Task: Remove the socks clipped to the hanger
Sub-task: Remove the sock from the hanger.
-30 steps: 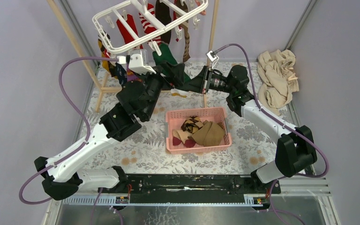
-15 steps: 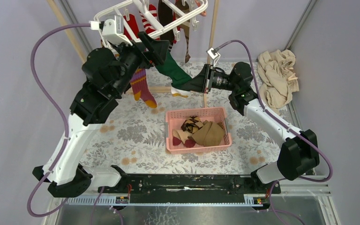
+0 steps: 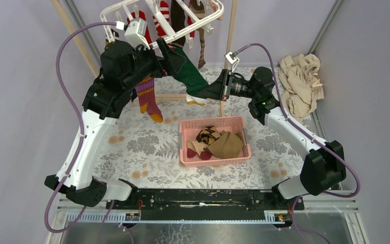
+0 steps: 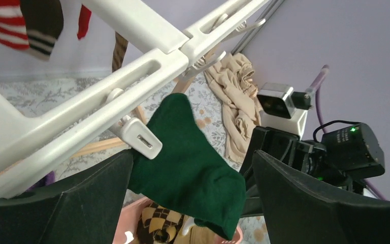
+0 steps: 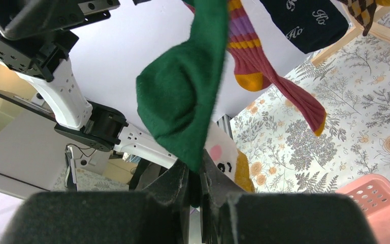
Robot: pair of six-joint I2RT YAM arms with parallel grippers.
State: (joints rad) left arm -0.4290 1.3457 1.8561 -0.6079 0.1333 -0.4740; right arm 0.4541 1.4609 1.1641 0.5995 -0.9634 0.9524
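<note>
The white hanger [image 3: 132,10] hangs at the top with several socks clipped to it. A green sock [image 3: 189,77] hangs from one white clip [image 4: 139,138] under the hanger bars [image 4: 81,112]. My left gripper [image 3: 176,57] is open just under the hanger. In the left wrist view [image 4: 190,201] its fingers stand either side of the green sock [image 4: 193,168] near the clip, apart from it. My right gripper [image 3: 200,94] is shut on the toe of the green sock [image 5: 183,96] and pulls it sideways; its closed jaws show in the right wrist view [image 5: 195,190].
A pink basket [image 3: 183,142] with several loose socks sits mid-table below the sock. A striped maroon sock [image 3: 150,101] hangs left of it. A beige cloth [image 3: 299,84] lies at the back right. Wooden poles [image 3: 76,40] hold the hanger up.
My left arm has moved a little way beside the hanger, and its open gripper has come round the green sock by its clip. My right gripper kept its hold.
</note>
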